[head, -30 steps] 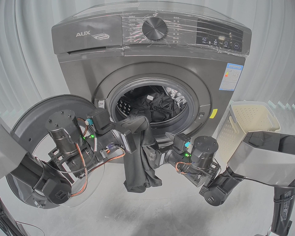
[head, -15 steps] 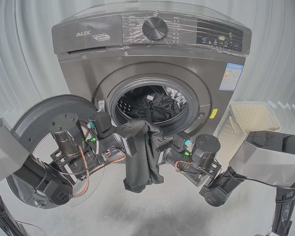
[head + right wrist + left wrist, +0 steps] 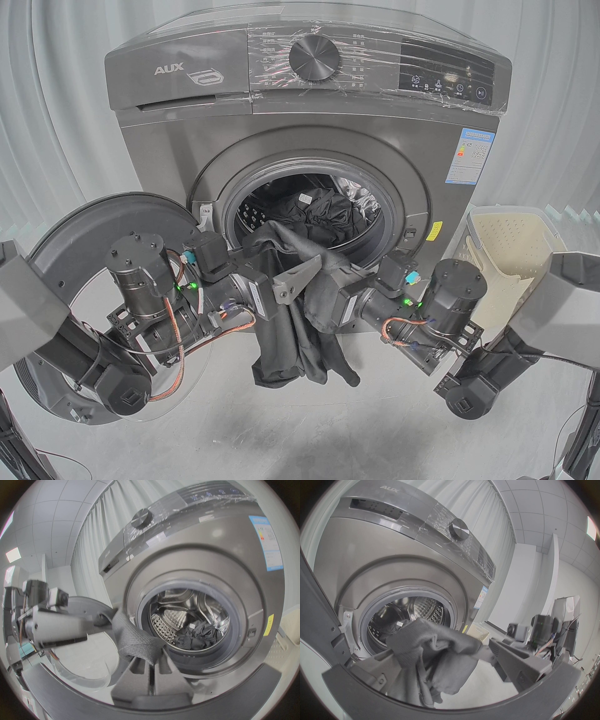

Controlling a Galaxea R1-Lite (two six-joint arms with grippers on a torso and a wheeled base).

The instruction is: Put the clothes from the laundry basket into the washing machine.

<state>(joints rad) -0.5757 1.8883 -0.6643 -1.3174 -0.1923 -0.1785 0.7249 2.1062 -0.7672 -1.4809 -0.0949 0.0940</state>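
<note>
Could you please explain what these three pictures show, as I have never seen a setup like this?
This is a two-armed robot loading a washing machine. The wide picture comes from a camera on its head; the other two come from cameras on its wrists. The machine's round door is swung open, and dark clothes lie in the drum. A dark garment hangs before the opening: the right gripper is shut on it, the left gripper is open with the cloth draped across it. The cream laundry basket stands on the robot's right.
</note>
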